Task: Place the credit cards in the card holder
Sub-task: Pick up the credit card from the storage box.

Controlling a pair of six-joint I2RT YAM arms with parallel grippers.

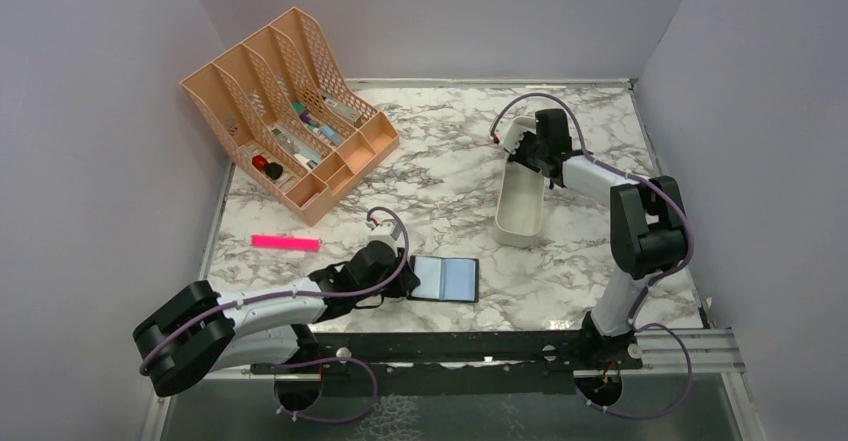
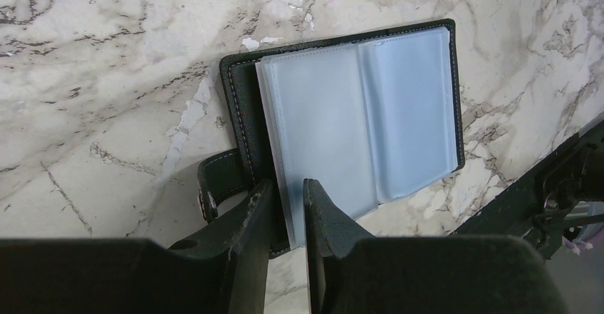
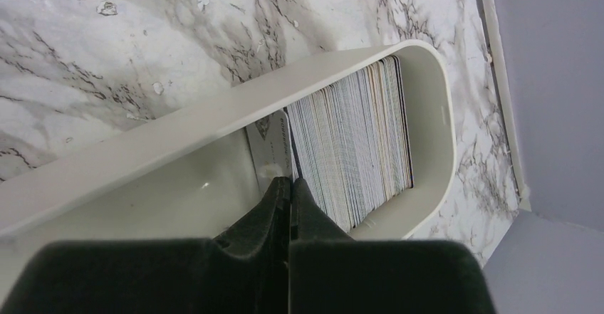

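The black card holder (image 1: pixel 447 279) lies open on the marble near the front, its clear sleeves (image 2: pixel 356 114) facing up. My left gripper (image 1: pixel 405 276) is at its left edge; in the left wrist view the gripper (image 2: pixel 288 186) has its jaws nearly together, over the near edge of a clear sleeve. A white oblong tray (image 1: pixel 520 211) holds a dense upright stack of credit cards (image 3: pixel 356 143). My right gripper (image 1: pixel 530 156) reaches into the tray; in the right wrist view the gripper (image 3: pixel 290 181) is shut on the front silver card (image 3: pixel 269 147), which leans away from the stack.
A peach mesh desk organiser (image 1: pixel 290 111) with small items stands at the back left. A pink marker (image 1: pixel 285 243) lies left of the card holder. A black rail (image 1: pixel 450 346) runs along the near table edge. Lilac walls enclose the table.
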